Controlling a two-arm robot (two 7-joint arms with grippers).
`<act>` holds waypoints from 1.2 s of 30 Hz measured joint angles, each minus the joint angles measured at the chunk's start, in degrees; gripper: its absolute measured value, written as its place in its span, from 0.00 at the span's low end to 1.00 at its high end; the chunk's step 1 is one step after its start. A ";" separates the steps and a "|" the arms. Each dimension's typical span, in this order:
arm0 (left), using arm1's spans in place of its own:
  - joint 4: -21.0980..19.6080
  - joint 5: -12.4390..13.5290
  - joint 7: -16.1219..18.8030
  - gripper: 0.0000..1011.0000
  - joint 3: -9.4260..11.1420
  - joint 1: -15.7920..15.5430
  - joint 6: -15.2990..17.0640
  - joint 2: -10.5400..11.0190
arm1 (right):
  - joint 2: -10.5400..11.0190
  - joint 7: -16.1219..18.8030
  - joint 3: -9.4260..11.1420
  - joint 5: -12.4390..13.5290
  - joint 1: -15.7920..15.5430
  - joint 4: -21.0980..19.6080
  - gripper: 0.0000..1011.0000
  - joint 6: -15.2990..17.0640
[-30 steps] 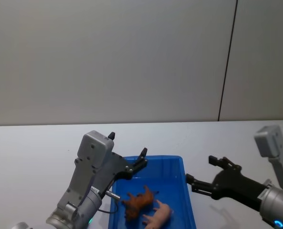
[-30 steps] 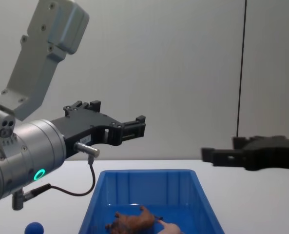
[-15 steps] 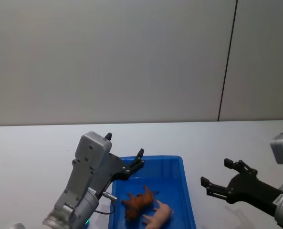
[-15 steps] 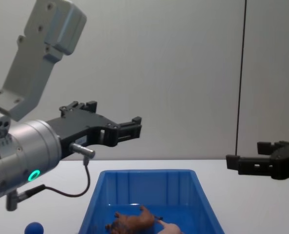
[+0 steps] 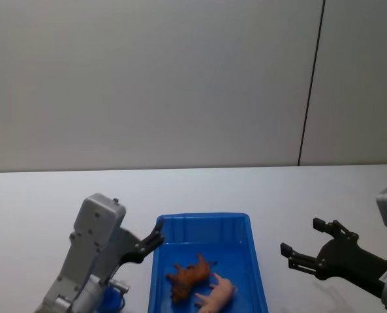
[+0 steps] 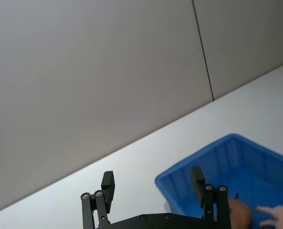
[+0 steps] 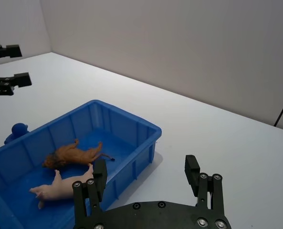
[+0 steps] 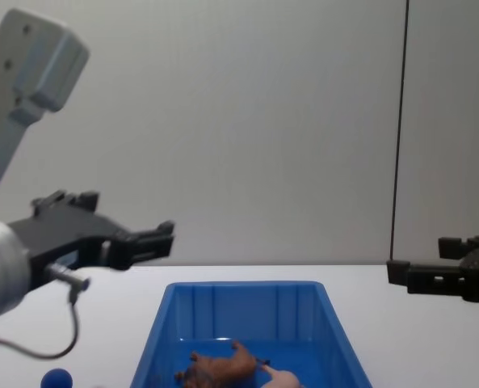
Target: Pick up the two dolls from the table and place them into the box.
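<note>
box (image 5: 203,227): blue, on table (image 5: 49,202). contents: reddish-brown doll (image 5: 190,276) and pink pig doll (image 5: 217,295), lying side by side on its floor. left gripper (image 6: 152,179): spread wide, empty, left of box. right gripper (image 5: 302,237): spread wide, empty, right of box. task judged complete.

A plain, matte grey-beige wall (image 5: 147,85) rises behind the white worktop (image 5: 43,195), meeting its far edge in a straight line, and a thin dark vertical seam (image 5: 311,85) splits it into a wide left stretch and a narrower right one, all softly, evenly lit.
</note>
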 joint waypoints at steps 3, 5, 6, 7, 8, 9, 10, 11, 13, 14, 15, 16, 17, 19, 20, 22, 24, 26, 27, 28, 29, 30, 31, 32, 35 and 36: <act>-0.79 -0.49 0.70 0.99 -0.31 0.96 0.84 0.88 | 0.06 -0.03 0.02 0.01 -0.06 -0.01 0.99 -0.07; -1.14 -0.83 1.08 0.99 -0.45 1.57 1.55 1.36 | 0.12 -0.06 0.06 0.03 -0.10 -0.03 0.99 -0.12; -1.43 -1.09 1.33 0.99 -0.61 2.16 2.10 1.90 | 0.14 -0.07 0.07 0.04 -0.12 -0.03 0.99 -0.15; -1.57 -1.21 1.42 0.99 -0.66 2.31 2.39 2.02 | 0.15 -0.07 0.08 0.04 -0.13 -0.03 0.99 -0.17; -1.81 -1.47 1.55 0.99 -0.78 2.84 2.99 2.44 | 0.16 -0.08 0.09 0.04 -0.14 -0.04 0.99 -0.19; -1.87 -1.53 1.58 0.99 -0.82 3.05 3.15 2.60 | 0.17 -0.08 0.09 0.04 -0.15 -0.04 0.99 -0.20; -1.95 -1.70 1.60 0.99 -0.90 3.43 3.72 2.89 | 0.19 -0.09 0.10 0.05 -0.17 -0.04 0.99 -0.22; -1.98 -1.77 1.60 0.99 -0.95 3.65 3.94 3.05 | 0.21 -0.10 0.11 0.05 -0.18 -0.04 0.99 -0.23; -1.99 -1.84 1.56 0.99 -1.02 3.92 4.35 3.27 | 0.23 -0.11 0.12 0.05 -0.21 -0.04 0.99 -0.25; -1.98 -1.90 1.43 0.99 -1.07 4.18 4.83 3.45 | 0.24 -0.12 0.13 0.05 -0.21 -0.04 0.99 -0.25; -1.95 -1.92 1.37 0.99 -1.08 4.26 4.95 3.51 | 0.25 -0.12 0.14 0.05 -0.21 -0.04 0.99 -0.26; -1.89 -1.94 1.23 0.99 -1.10 4.36 5.16 3.57 | 0.26 -0.12 0.14 0.05 -0.22 -0.04 0.99 -0.27; -1.71 -1.95 0.98 0.99 -1.14 4.54 5.51 3.66 | 0.27 -0.13 0.15 0.05 -0.23 -0.04 0.99 -0.27; -1.47 -1.96 0.73 0.99 -1.18 4.70 5.85 3.74 | 0.28 -0.14 0.16 0.05 -0.23 -0.04 0.99 -0.28; -1.34 -1.97 0.57 0.99 -1.19 4.76 6.06 3.77 | 0.28 -0.15 0.17 0.05 -0.24 -0.04 0.99 -0.29; -0.96 -1.98 0.19 0.99 -1.24 4.94 6.49 3.82 | 0.29 -0.15 0.18 0.05 -0.25 -0.04 0.99 -0.30; -0.57 -2.05 -0.17 0.99 -1.28 5.09 6.83 3.85 | 0.30 -0.16 0.18 0.05 -0.26 -0.04 0.99 -0.32; -0.25 -2.17 -0.42 0.99 -1.31 5.19 7.03 3.86 | 0.31 -0.16 0.18 0.05 -0.27 -0.04 0.99 -0.33; -0.14 -2.24 -0.52 0.99 -1.32 5.24 7.09 3.86 | 0.31 -0.16 0.18 0.05 -0.28 -0.04 0.99 -0.34; 0.19 -2.36 -0.74 0.99 -1.37 5.35 7.21 3.87 | 0.32 -0.16 0.18 0.05 -0.28 -0.04 0.99 -0.34; 0.34 -2.46 -0.84 0.99 -1.39 5.40 7.25 3.87 | 0.32 -0.16 0.18 0.05 -0.29 -0.04 0.99 -0.35; 0.62 -2.68 -1.03 0.99 -1.43 5.50 7.31 3.87 | 0.33 -0.16 0.18 0.04 -0.29 -0.04 0.99 -0.36; 0.80 -2.80 -1.13 0.99 -1.45 5.57 7.34 3.87 | 0.33 -0.16 0.18 0.04 -0.30 -0.04 0.99 -0.36; 1.07 -3.06 -1.29 0.99 -1.49 5.68 7.37 3.86 | 0.34 -0.16 0.18 0.04 -0.30 -0.04 0.99 -0.36; 1.48 -3.48 -1.52 0.99 -1.54 5.85 7.39 3.84 | 0.35 -0.16 0.18 0.04 -0.30 -0.03 0.99 -0.36; 1.66 -3.63 -1.59 0.99 -1.57 5.92 7.39 3.83 | 0.36 -0.16 0.18 0.04 -0.31 -0.04 0.99 -0.36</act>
